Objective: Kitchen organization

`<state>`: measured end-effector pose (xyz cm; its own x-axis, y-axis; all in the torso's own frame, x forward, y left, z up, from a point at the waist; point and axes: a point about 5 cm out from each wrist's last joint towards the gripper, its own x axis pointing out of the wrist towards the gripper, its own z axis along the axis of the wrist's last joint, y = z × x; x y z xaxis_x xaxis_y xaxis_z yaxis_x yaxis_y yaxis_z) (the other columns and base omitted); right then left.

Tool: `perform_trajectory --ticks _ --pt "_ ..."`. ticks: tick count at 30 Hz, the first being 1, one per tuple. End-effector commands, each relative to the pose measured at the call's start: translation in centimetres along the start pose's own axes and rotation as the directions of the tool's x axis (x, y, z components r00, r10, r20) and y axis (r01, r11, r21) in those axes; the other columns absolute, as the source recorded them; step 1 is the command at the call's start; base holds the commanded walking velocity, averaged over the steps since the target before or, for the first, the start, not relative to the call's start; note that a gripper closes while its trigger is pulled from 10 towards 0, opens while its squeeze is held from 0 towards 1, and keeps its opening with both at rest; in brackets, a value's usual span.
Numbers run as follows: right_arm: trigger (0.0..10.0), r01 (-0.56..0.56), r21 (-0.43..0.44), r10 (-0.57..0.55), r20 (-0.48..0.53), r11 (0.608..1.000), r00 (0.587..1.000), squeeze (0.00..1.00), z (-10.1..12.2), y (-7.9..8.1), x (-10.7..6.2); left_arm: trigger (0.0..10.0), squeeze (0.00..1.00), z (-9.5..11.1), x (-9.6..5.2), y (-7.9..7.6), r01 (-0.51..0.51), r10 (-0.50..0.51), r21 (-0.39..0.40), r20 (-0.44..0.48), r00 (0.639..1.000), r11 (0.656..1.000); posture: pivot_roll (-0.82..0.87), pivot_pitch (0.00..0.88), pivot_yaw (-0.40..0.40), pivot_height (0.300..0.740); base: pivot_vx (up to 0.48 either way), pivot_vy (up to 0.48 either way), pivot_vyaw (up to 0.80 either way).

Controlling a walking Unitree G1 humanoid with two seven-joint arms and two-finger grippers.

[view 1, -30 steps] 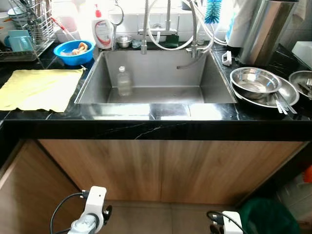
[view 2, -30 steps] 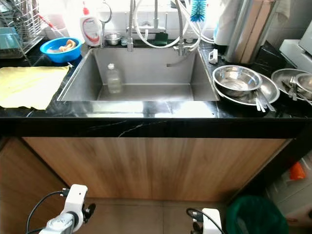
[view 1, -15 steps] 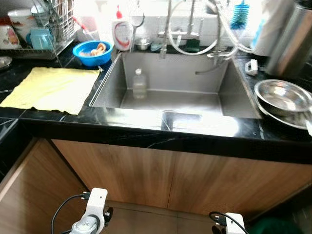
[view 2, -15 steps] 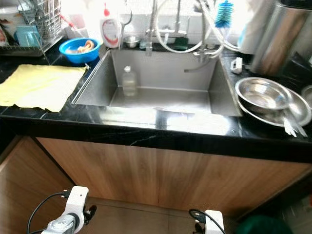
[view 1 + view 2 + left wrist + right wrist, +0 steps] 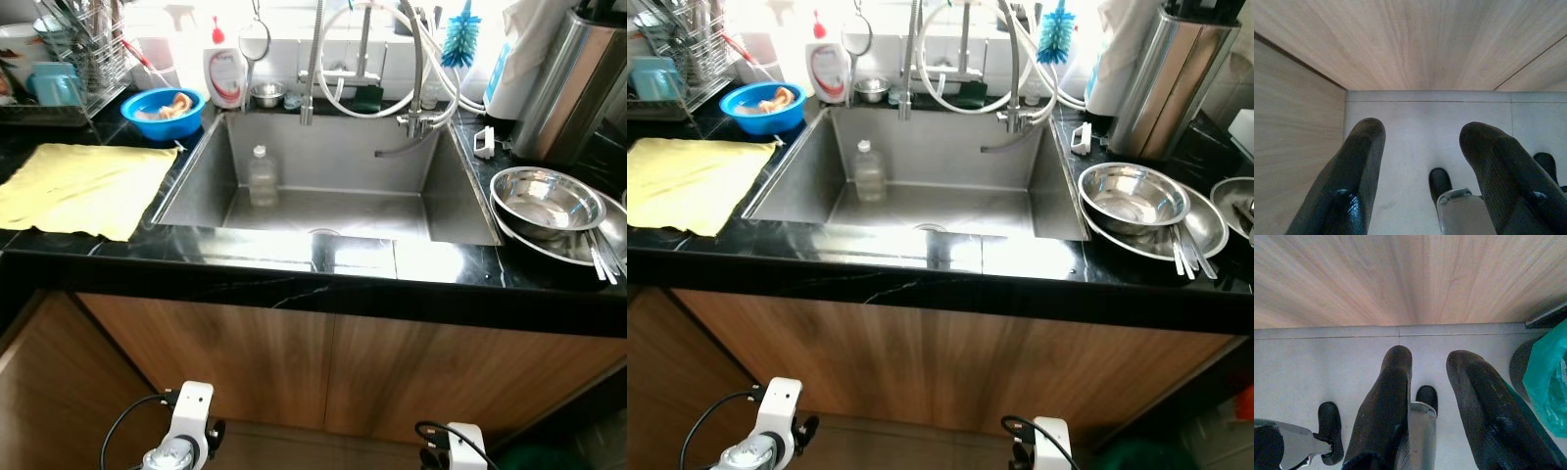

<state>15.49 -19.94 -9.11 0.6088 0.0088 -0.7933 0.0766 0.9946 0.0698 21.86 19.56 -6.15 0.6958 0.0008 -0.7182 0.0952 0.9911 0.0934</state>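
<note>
Jaws spread, empty: left gripper [image 5: 1420, 161], right gripper [image 5: 1427, 396], hanging low under sink [image 5: 441, 211] | view swung back, sink centred | bottle [image 5: 262, 176] standing inside sink, untouched | reach next

A clear plastic bottle [image 5: 262, 175] stands upright in the steel sink [image 5: 431, 201], near its back left corner. Right of the sink, on the black counter [image 5: 294, 257], a steel bowl [image 5: 545, 200] sits nested on a wider steel dish [image 5: 609, 230] — utensils [image 5: 598, 258] lean on the dish's rim. Left of the sink lies a yellow cloth [image 5: 81, 187], spread flat, with a blue bowl [image 5: 163, 112] behind it — something pale lies inside.
</note>
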Motion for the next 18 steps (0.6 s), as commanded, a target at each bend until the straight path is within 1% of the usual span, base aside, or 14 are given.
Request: perform_trajectory --ticks 1,5,7,13,16,18 --pt "10.0 0.000 -0.005 0.000 -0.004 1.000 1.000 0.00 0.02 -0.12 -0.01 10.0 0.00 0.04 -0.01 0.23 -0.007 0.007 -0.001 0.000 1.000 1.000 0.05 0.000 0.010 0.720 0.000 0.000 0.00" --pt "10.0 -0.005 -0.029 0.005 -0.004 1.000 1.000 0.00 0.13 -0.13 0.02 10.0 0.00 0.08 0.00 0.25 -0.008 0.008 -0.001 0.001 1.000 1.000 0.04 0.000 0.013 0.720 0.000 0.000 0.00" --pt "10.0 0.015 -0.036 -0.014 0.021 0.999 1.000 0.00 0.37 -0.17 0.02 10.0 0.00 -0.08 -0.07 0.46 -0.010 0.010 0.003 -0.003 1.000 1.000 0.02 0.000 0.017 0.720 0.000 0.000 0.00" --pt "10.0 0.067 0.003 -0.067 0.056 0.998 0.996 0.00 0.53 -0.34 -0.03 10.0 0.00 -0.17 -0.10 0.51 -0.008 0.008 0.014 -0.006 1.000 1.000 -0.01 0.000 0.024 0.720 0.000 0.000 0.00" --pt "10.0 0.118 0.059 -0.123 0.095 0.991 0.988 0.00 0.62 -0.52 -0.16 10.0 0.00 -0.24 -0.27 0.94 -0.003 0.002 0.029 0.015 1.000 1.000 -0.03 0.000 0.024 0.720 0.000 0.000 0.00" --pt "10.0 0.130 0.070 -0.137 0.100 0.989 0.986 0.00 0.60 -0.58 -0.20 10.0 0.00 -0.37 -0.35 1.08 -0.001 0.000 0.033 0.020 1.000 0.999 -0.03 0.000 0.021 0.720 0.000 0.000 0.00"
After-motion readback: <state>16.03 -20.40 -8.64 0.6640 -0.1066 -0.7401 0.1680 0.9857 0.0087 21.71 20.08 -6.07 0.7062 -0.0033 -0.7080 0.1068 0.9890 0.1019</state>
